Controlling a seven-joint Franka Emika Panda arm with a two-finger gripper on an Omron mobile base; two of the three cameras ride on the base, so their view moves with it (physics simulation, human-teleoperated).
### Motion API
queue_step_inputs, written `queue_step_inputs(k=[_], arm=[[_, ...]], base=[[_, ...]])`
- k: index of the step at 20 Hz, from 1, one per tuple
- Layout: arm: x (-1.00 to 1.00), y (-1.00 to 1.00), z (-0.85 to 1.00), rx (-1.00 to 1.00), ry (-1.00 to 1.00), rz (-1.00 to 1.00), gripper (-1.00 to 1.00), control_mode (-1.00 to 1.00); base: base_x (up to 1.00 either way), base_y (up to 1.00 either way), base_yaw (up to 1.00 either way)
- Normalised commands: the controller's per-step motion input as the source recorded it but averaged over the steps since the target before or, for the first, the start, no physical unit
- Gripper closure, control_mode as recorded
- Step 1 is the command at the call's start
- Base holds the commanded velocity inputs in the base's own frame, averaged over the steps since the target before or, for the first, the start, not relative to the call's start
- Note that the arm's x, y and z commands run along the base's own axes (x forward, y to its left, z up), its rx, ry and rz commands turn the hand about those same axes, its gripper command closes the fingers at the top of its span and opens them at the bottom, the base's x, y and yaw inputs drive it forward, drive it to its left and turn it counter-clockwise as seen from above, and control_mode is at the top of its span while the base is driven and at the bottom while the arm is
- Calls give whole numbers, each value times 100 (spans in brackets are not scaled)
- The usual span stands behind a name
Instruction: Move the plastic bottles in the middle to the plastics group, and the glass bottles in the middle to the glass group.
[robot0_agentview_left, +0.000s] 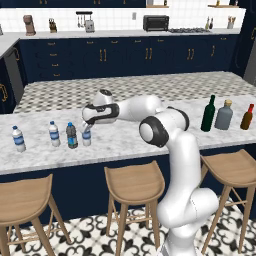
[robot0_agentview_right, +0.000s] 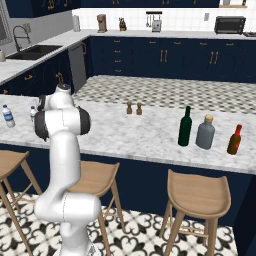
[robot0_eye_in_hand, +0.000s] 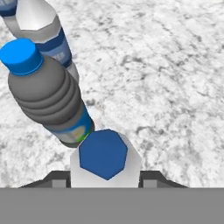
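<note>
Claw (robot0_eye_in_hand: 105, 181) apparently around clear bottle (robot0_eye_in_hand: 104, 154), smoky-grey bottle (robot0_eye_in_hand: 46, 94) just beside.

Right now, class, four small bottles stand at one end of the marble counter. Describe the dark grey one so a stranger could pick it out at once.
Start at the long marble counter above the wooden stools and go to its left end, where small bottles stand in a row. The smoky-grey bottle is third from the left, beside the clear bottle at the gripper. Its neighbours are clear with blue-and-white labels; only its body is dark.
</note>
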Motion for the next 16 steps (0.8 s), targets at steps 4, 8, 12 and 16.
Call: queue_step_inputs(k=[4, 8, 12, 16], arm=[[0, 0, 0, 0, 0, 0, -100, -100], [0, 0, 0, 0, 0, 0, -100, -100], [0, 0, 0, 0, 0, 0, -100, -100], [0, 0, 0, 0, 0, 0, -100, -100]], base=[[0, 0, 0], [0, 0, 0], [0, 0, 0], [0, 0, 0]])
